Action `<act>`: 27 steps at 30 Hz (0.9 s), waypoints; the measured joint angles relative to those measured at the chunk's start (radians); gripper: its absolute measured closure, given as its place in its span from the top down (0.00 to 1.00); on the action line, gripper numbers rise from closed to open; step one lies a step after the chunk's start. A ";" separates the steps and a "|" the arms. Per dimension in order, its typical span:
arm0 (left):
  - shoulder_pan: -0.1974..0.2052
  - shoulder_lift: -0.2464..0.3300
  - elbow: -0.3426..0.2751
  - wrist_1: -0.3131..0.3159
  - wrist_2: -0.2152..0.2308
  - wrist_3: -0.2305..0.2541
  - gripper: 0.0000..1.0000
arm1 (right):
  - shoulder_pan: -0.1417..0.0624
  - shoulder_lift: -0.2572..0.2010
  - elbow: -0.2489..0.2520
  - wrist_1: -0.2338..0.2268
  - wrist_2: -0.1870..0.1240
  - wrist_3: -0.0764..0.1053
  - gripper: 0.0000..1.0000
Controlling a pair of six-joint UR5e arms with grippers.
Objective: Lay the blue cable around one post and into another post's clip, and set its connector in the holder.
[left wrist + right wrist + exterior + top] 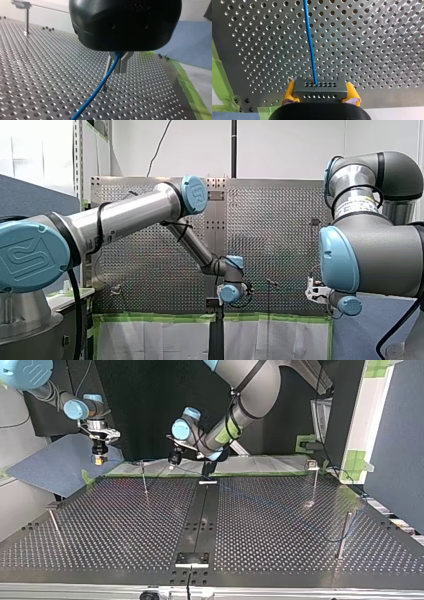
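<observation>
Perforated steel tabletop (pixel 125 525) fills my feeds, split down the middle by a dark centre strip (pixel 200 510), which I take as my reference. In the top view my left gripper (pixel 173 460) hangs at the far end of that strip, just to its left. In the left wrist view its black body ends in metal fingers (pixel 123 62) pressed together on the thin blue cable (pixel 100 85), which slants down from them to the tabletop. A slim metal post (pixel 144 479) stands a little further left of the strip, near that gripper.

My right gripper (pixel 99 459) hangs well to the left of the strip, out past the table's green-taped far edge (pixel 150 474). In the right wrist view its yellow pads (pixel 288 93) pinch a dark grey rectangular connector (pixel 320 89) from both sides, and the cable (pixel 309 37) runs straight out of the connector over the holes.

At the strip's near end sits a small black holder block (pixel 191 559), well apart from the connector. To the right of the strip stand a clip-topped post (pixel 314 480) and a shorter plain post (pixel 343 536).
</observation>
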 joint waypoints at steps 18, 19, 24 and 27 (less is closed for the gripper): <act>0.037 -0.017 0.056 -0.013 0.009 -0.020 0.00 | -0.001 0.067 -0.091 0.080 0.004 -0.029 0.00; 0.040 -0.017 0.058 -0.014 0.010 -0.020 0.00 | -0.001 0.067 -0.095 0.084 0.005 -0.029 0.00; 0.045 -0.017 0.061 -0.014 0.012 -0.021 0.00 | 0.000 0.068 -0.112 0.097 0.008 -0.032 0.00; 0.048 -0.017 0.066 -0.017 0.015 -0.021 0.00 | 0.001 0.068 -0.119 0.099 0.009 -0.033 0.00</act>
